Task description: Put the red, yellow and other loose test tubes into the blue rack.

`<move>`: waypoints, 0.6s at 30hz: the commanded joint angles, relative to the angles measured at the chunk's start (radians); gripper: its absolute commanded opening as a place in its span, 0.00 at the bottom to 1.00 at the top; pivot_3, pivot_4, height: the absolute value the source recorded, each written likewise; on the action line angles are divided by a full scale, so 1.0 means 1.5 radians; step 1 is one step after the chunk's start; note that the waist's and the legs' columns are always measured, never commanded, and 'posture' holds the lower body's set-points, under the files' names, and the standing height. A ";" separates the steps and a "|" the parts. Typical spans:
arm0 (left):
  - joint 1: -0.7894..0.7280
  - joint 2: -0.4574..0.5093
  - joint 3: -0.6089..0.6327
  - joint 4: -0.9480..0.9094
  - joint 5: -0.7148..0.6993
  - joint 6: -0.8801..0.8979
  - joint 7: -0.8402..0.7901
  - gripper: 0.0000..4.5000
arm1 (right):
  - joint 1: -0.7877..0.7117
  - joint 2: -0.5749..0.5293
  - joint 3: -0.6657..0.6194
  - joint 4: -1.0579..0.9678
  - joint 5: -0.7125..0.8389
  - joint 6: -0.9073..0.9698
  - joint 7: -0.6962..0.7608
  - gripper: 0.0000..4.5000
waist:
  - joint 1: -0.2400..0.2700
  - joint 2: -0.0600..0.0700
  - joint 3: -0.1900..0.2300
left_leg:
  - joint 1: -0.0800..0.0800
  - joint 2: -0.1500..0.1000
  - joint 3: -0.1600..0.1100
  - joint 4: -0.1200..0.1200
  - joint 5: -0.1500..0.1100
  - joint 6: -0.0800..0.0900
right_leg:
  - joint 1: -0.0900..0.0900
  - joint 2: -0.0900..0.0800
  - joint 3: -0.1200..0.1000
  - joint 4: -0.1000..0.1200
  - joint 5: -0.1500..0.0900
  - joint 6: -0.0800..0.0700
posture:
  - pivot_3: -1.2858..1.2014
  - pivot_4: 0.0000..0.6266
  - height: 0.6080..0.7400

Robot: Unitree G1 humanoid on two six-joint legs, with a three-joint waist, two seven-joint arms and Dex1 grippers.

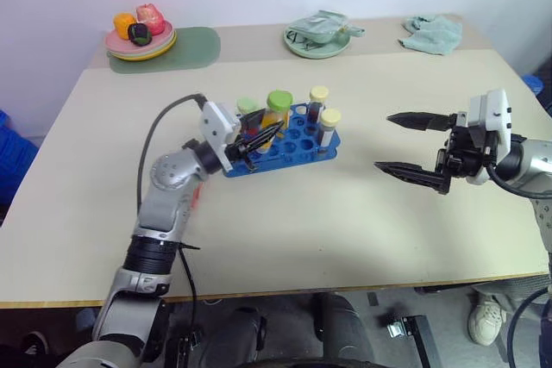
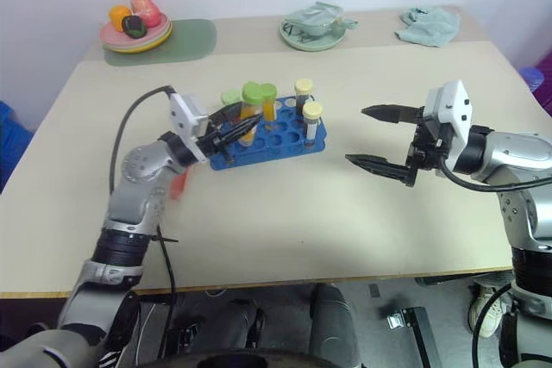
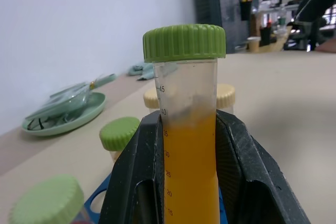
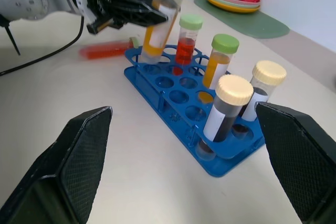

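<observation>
My left claw clamps the yellow-orange tube over the blue rack, frame centre | right wrist view best reveals a red tube lying on the table | right claw gapes wide, holding nothing.

The left arm reaches forward with its forearm angled inward, and the left gripper has its two black fingers clamped on a yellow-orange test tube held roughly upright. The right arm comes in from the right side, its right gripper pointing leftward and nearly level, fingers spread wide with nothing between them.
</observation>
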 commanded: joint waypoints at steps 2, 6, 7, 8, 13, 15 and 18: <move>-0.034 -0.014 -0.009 0.031 0.040 -0.067 0.024 0.16 | -0.002 -0.015 -0.027 -0.026 0.014 0.004 -0.006 1.00 | 0.000 0.000 0.000 | 0.000 0.000 0.000 0.000 0.000 0.000 | 0.000 0.000 0.000 0.000 0.000 0.000 | 0.52 0.24 1.00; -0.041 -0.027 -0.018 0.070 0.084 -0.111 0.063 0.16 | 0.001 -0.020 -0.033 -0.027 0.015 0.008 -0.007 1.00 | 0.000 0.000 0.000 | 0.000 0.000 0.000 0.000 0.000 0.000 | 0.000 0.000 0.000 0.000 0.000 0.000 | 0.52 0.24 1.00; -0.040 -0.030 -0.022 0.077 0.090 -0.120 0.068 0.16 | 0.002 -0.021 -0.034 -0.028 0.016 0.010 -0.008 1.00 | 0.000 0.000 0.000 | 0.000 0.000 0.000 0.000 0.000 0.000 | 0.000 0.000 0.000 0.000 0.000 0.000 | 0.52 0.24 1.00; -0.039 -0.033 -0.026 0.084 0.097 -0.129 0.073 0.16 | 0.002 -0.022 -0.035 -0.029 0.016 0.011 -0.009 1.00 | 0.000 0.000 0.000 | 0.000 0.000 0.000 0.000 0.000 0.000 | 0.000 0.000 0.000 0.000 0.000 0.000 | 0.52 0.24 1.00; -0.044 -0.053 -0.041 0.122 0.122 -0.159 0.092 0.16 | 0.003 -0.025 -0.038 -0.031 0.017 0.017 -0.010 1.00 | 0.000 0.000 0.000 | 0.000 0.000 0.000 0.000 0.000 0.000 | 0.000 0.000 0.000 0.000 0.000 0.000 | 0.52 0.24 1.00; -0.050 -0.058 -0.047 0.133 0.128 -0.169 0.096 0.16 | 0.002 -0.026 -0.038 -0.032 0.017 0.018 -0.012 1.00 | 0.001 0.000 0.000 | 0.000 0.000 0.000 0.000 0.000 0.000 | 0.000 0.000 0.000 0.000 0.000 0.000 | 0.52 0.24 1.00; -0.058 -0.070 -0.053 0.148 0.133 -0.177 0.101 0.16 | 0.003 -0.025 -0.039 -0.035 0.017 0.020 -0.015 1.00 | 0.001 0.000 0.000 | 0.000 0.000 0.000 0.000 0.000 0.000 | 0.000 0.000 0.000 0.000 0.000 0.000 | 0.52 0.24 1.00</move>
